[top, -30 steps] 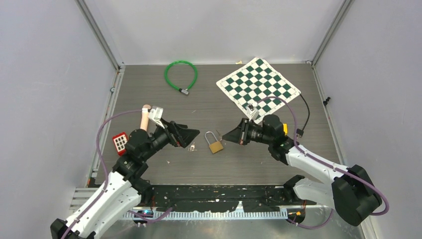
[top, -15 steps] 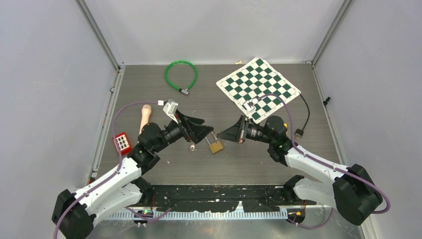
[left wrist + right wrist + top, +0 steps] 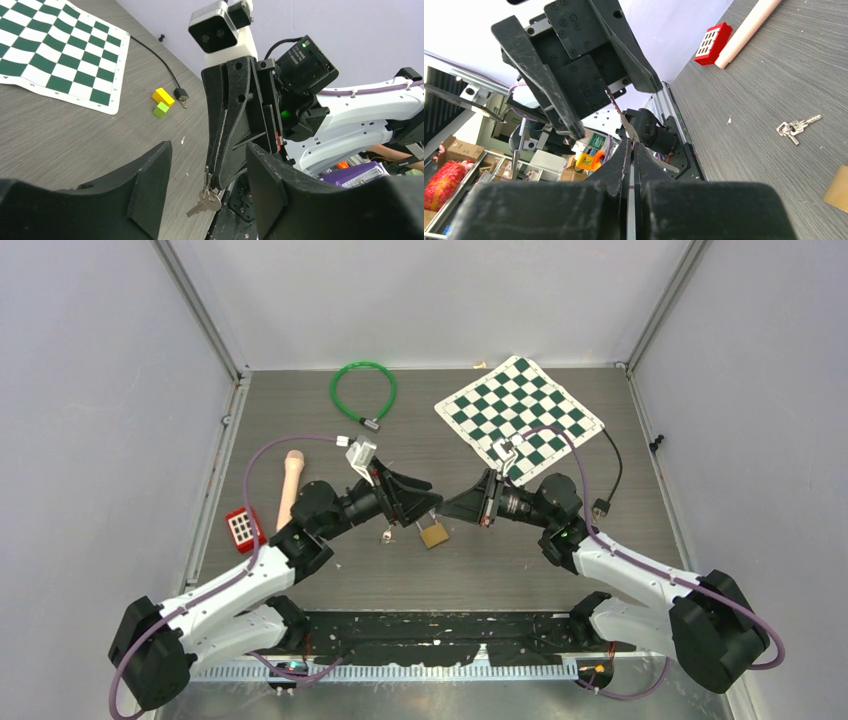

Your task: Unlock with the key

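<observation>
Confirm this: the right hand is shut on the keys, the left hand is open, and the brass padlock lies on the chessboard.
Wrong on the padlock: it lies on the bare table, off the chessboard, as the top external view shows. The rest holds: right hand shut on the keys, left hand open.

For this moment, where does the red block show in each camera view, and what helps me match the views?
Top external: red block on the table's left side, just left of the left arm.
Left wrist: not in it.
Right wrist: red block in the upper right, far across the table.
Shared landmark: the pink rod lies right beside it in both views that show it.
</observation>
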Motion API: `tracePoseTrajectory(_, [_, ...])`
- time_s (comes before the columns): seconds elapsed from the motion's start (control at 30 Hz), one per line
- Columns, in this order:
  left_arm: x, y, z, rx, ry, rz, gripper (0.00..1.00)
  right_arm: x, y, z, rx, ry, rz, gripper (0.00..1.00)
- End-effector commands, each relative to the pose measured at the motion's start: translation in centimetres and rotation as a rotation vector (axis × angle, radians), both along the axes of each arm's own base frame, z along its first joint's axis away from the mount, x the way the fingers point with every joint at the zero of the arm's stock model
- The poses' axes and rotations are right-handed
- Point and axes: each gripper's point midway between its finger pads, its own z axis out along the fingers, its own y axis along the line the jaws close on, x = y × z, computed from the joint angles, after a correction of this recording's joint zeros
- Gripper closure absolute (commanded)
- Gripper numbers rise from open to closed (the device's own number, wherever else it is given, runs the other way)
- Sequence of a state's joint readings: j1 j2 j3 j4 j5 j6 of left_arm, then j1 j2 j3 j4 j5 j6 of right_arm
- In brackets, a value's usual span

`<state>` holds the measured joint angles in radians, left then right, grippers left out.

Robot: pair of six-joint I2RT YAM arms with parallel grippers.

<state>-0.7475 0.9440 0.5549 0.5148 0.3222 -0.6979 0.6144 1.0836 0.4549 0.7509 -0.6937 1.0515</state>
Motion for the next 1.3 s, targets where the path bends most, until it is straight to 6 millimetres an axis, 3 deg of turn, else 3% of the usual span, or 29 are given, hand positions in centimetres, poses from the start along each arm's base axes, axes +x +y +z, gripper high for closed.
tracePoseTrajectory(0.0, [-0.5, -0.6, 3.2, -0.056, -0.090, -0.027, 0.47, -0.9, -0.3, 2.5, 0.076, -0.076, 0.020, 0.95])
tracePoseTrajectory(0.1, [-0.6, -0.7, 3.2, -0.059, -0.090, -0.026, 0.61, -1.0, -0.3, 2.6, 0.083, -0.076, 0.019, 0.95])
tracePoseTrajectory(0.23, [-0.2, -0.4, 3.5, -0.075, -0.075, 0.003, 1.00, -1.2, -0.4, 2.4, 0.086, -0.083, 0.019, 0.95])
tracePoseTrajectory(0.3, [0.0, -0.2, 3.7, -0.094, -0.055, 0.024, 1.00, -1.3, -0.6, 2.2, 0.093, -0.093, 0.012, 0.90])
tracePoseTrajectory(0.47, [-0.1, 0.1, 4.6, -0.149, -0.036, 0.041, 1.00, -0.9, -1.4, 2.9, 0.134, -0.198, -0.065, 0.51])
tracePoseTrajectory(0.53, [-0.4, 0.3, 5.3, -0.183, -0.047, 0.036, 1.00, -0.5, -1.8, 3.4, 0.143, -0.264, -0.107, 0.40])
tracePoseTrajectory(0.6, [-0.6, 0.5, 6.4, -0.226, -0.063, 0.031, 1.00, -0.2, -2.1, 4.2, 0.154, -0.331, -0.151, 0.36])
tracePoseTrajectory(0.73, [-1.0, 1.0, 9.0, -0.324, -0.114, 0.027, 1.00, 0.3, -2.8, 6.5, 0.183, -0.449, -0.216, 0.35])
tracePoseTrajectory(0.9, [-1.2, 0.6, 10.7, -0.405, -0.116, -0.014, 1.00, 0.7, -3.4, 8.9, 0.205, -0.542, -0.279, 0.39])
tracePoseTrajectory(1.27, [-1.5, -0.9, 11.7, -0.450, -0.102, -0.076, 1.00, 0.4, -3.4, 12.7, 0.276, -0.600, -0.280, 0.55])
